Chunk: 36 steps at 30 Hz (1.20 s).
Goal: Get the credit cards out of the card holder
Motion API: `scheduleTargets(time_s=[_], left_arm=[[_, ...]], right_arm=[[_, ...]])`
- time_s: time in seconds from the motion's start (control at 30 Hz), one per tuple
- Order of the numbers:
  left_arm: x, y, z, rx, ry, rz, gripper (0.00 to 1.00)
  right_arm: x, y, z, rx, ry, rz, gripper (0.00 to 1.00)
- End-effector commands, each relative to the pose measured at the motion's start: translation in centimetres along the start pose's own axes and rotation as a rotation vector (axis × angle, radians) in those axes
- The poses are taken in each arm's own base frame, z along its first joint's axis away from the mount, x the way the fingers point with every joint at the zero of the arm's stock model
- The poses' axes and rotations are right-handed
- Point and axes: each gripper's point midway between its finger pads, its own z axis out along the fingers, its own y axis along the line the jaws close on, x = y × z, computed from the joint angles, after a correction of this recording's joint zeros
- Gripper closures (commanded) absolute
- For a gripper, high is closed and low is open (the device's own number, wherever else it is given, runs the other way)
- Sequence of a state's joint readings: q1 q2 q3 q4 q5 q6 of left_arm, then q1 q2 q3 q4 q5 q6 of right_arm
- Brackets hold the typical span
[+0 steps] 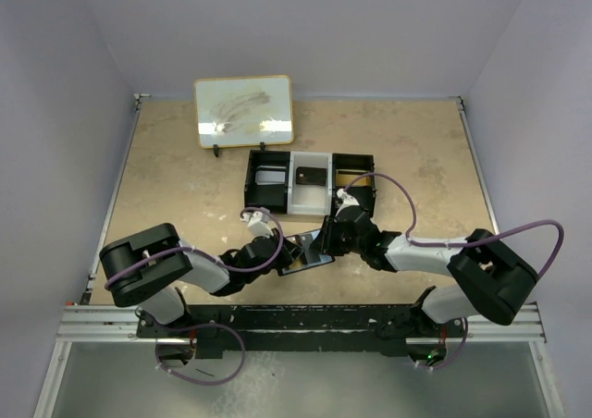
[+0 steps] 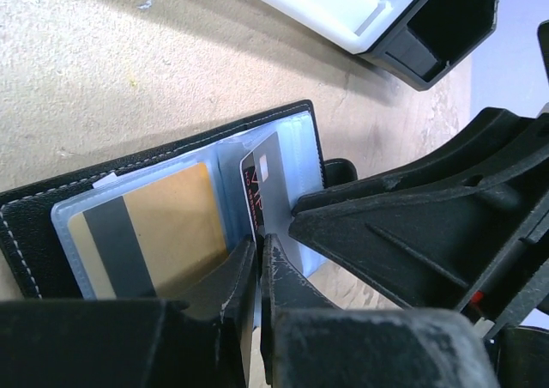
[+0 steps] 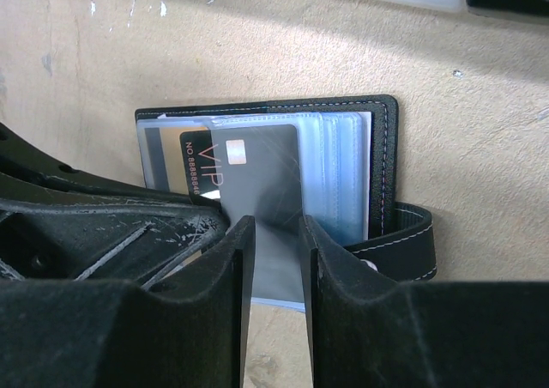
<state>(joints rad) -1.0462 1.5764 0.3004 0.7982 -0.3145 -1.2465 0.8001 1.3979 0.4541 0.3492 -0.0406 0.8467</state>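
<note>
**Desk:** What has the left hand got?

**Operator:** My left gripper (image 2: 259, 255) has its fingers pressed together on the lower edge of a black plastic card printed "VIP" (image 2: 264, 182). I can't tell whether the clear sleeve is pinched in with it. The card stands tilted up out of its pocket, right at the fingertips.

**Desk:** Where's the holder?

**Operator:** The small, flat, black stitched folding card holder (image 2: 34, 225) lies open on the tan speckled tabletop (image 2: 129, 62), directly under both hands. Just left of my left fingers, inside a clear plastic sleeve, I see a gold card with a grey magnetic stripe (image 2: 180, 225).

**Desk:** And the right hand?

**Operator:** My right gripper (image 3: 276, 242) faces the left one, tips close to it. Its fingers stand partly apart, and the black card's face shows in the gap. I can't tell whether they press on the pages. To the right of those fingers, the holder's black closure strap (image 3: 412, 242) sticks out past the cover.

**Desk:** Further out?

**Operator:** Beyond both hands, apart from the holder, is a black-and-white three-compartment tray (image 1: 310, 185). Behind that, a small wood-framed whiteboard (image 1: 244, 110) stands propped up.
</note>
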Motion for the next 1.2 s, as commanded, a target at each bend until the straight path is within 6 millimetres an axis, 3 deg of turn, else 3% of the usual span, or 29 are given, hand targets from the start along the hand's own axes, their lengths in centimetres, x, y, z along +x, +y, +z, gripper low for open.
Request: scheduleTargets(time_s=[0.0,0.5,0.57,0.77,0.9,1.17], left_arm=[[-0.6,-2.3,-0.4,0.088,-0.012,-0.042,1.0],[-0.7,0.9,-2.8,0.009,-0.013,-0.04,1.0],[-0.7,0.7,-2.7,0.013,-0.009,-0.038,1.0],[-0.8,-0.7,-2.0,0.043,-0.007,-0.044,0.86],[-0.8,-1.5,-1.5,0.066,-0.007,-0.054,0.8],[-0.3,-2.6,-0.6,0.101,0.009,-0.063,0.81]], right_arm=[[2.7,-2.8,-0.5,0.103,0.089,0.003,0.68],[2.2,-2.7,-0.4,0.116,0.081,0.0,0.67],[2.2,-2.5,-0.4,0.104,0.082,-0.003,0.67],[1.8,-1.2,-0.3,0.049,0.091,-0.04,0.67],[1.9,-1.5,0.0,0.059,0.098,-0.054,0.69],[2.5,-2.0,0.2,0.066,0.109,-0.057,0.72]])
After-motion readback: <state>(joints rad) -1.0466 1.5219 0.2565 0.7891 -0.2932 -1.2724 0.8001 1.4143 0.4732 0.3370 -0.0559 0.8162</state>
